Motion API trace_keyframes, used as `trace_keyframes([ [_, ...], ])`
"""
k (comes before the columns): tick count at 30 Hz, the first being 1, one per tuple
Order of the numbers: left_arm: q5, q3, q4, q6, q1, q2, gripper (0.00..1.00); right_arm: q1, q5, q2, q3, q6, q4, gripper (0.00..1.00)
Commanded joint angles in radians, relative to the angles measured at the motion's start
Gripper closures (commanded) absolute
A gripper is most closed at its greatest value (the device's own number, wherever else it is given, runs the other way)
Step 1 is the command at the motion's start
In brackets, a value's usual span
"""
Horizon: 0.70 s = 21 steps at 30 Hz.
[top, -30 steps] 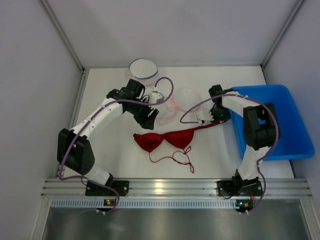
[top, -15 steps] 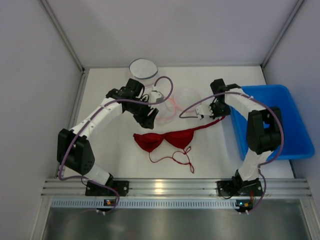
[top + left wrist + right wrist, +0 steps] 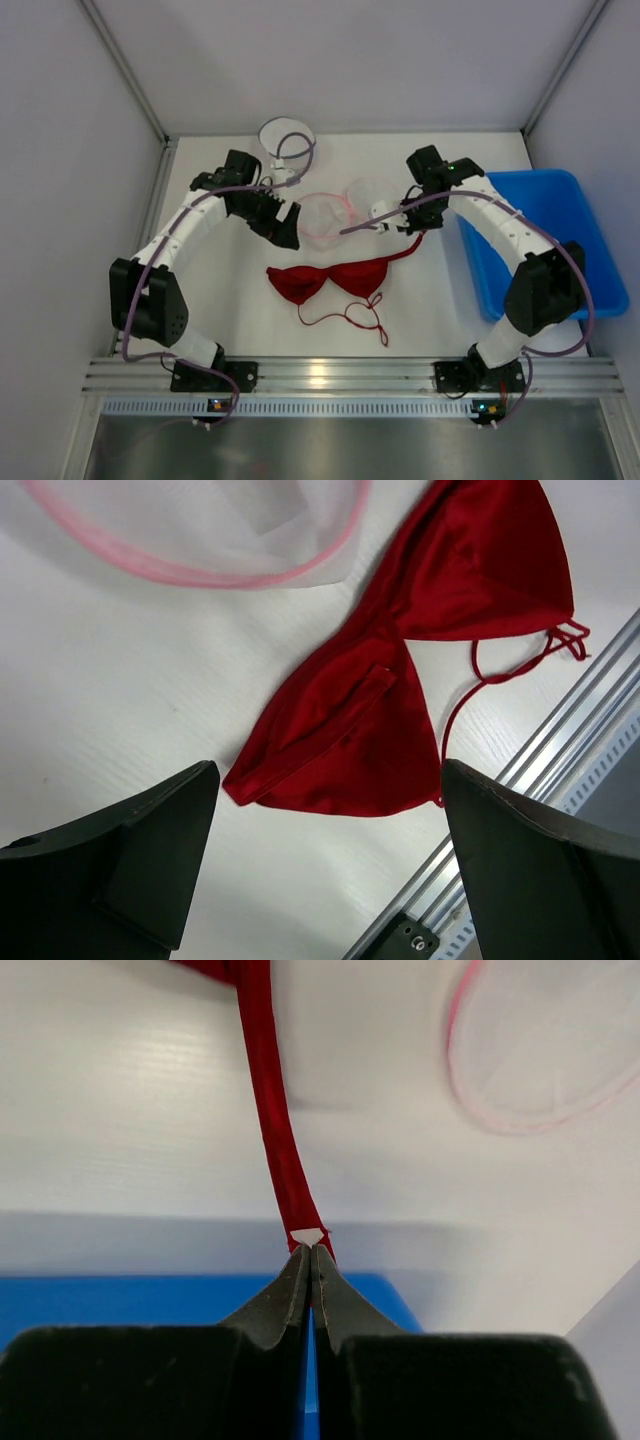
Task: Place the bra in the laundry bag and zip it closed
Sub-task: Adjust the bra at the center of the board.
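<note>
Look at the white table (image 3: 230,300). The red shiny bra (image 3: 330,278) lies flat in the middle of it, a bit closer to the near edge. It is not in the bag. Its two cups sit side by side, and its thin red strings (image 3: 362,318) curl on the table toward the near edge.

The white mesh laundry bag with pink rims (image 3: 322,215) lies just behind the bra, toward the far edge. You can see two round see-through parts of it side by side, and they look open. A round white mesh pouch with a dark rim (image 3: 287,135) sits on its own by the far edge. A blue plastic bin (image 3: 575,270) stands along the right edge of the table.

Your left gripper (image 3: 287,232) hangs over the table by the left side of the bag. Its jaws are spread wide apart and they hold nothing. In the left wrist view, one bra cup lies on the table right between the two black fingers (image 3: 150,870), but they do not touch it.

Your right gripper (image 3: 393,222) is by the right side of the bag, near the blue bin. Its jaws are squeezed tight together. They pinch the very end of the red strap (image 3: 268,1110) of the bra. The strap runs from the fingertips back down to the right cup on the table.
</note>
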<state>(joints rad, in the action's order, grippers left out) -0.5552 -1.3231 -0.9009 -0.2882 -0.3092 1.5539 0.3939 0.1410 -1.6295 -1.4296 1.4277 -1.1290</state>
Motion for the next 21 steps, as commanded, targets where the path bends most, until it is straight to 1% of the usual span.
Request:
trace_keyframes([
  [1,-0.117,-0.036,0.005,0.075,0.128,0.003,0.02,0.092,0.156,0.057,-0.072,-0.096,-0.074,1.00],
  [5,-0.112,-0.021,0.033,0.095,0.200,-0.024,0.02,0.198,0.222,0.060,-0.091,-0.185,-0.063,1.00],
  [6,-0.107,-0.015,0.033,0.089,0.205,-0.028,0.02,0.242,0.233,0.054,-0.091,-0.219,-0.055,1.00],
  [8,-0.101,-0.007,0.033,0.090,0.206,-0.043,0.02,0.284,0.267,0.031,-0.091,-0.271,-0.029,1.00],
  [11,-0.097,0.013,0.033,0.089,0.208,-0.064,0.02,0.380,0.304,-0.019,-0.091,-0.338,0.006,1.00],
  [15,-0.095,0.042,0.033,0.077,0.208,-0.097,0.02,0.463,0.345,-0.067,-0.065,-0.404,0.084,1.00],
  [18,-0.081,0.067,0.034,0.075,0.208,-0.121,0.02,0.503,0.365,-0.105,-0.080,-0.443,0.120,1.00],
  [20,-0.072,0.084,0.033,0.073,0.208,-0.138,0.02,0.505,0.365,-0.127,-0.115,-0.489,0.123,1.00],
  [21,-0.074,0.087,0.034,0.073,0.208,-0.144,0.02,0.493,0.358,-0.125,-0.118,-0.500,0.129,0.95],
])
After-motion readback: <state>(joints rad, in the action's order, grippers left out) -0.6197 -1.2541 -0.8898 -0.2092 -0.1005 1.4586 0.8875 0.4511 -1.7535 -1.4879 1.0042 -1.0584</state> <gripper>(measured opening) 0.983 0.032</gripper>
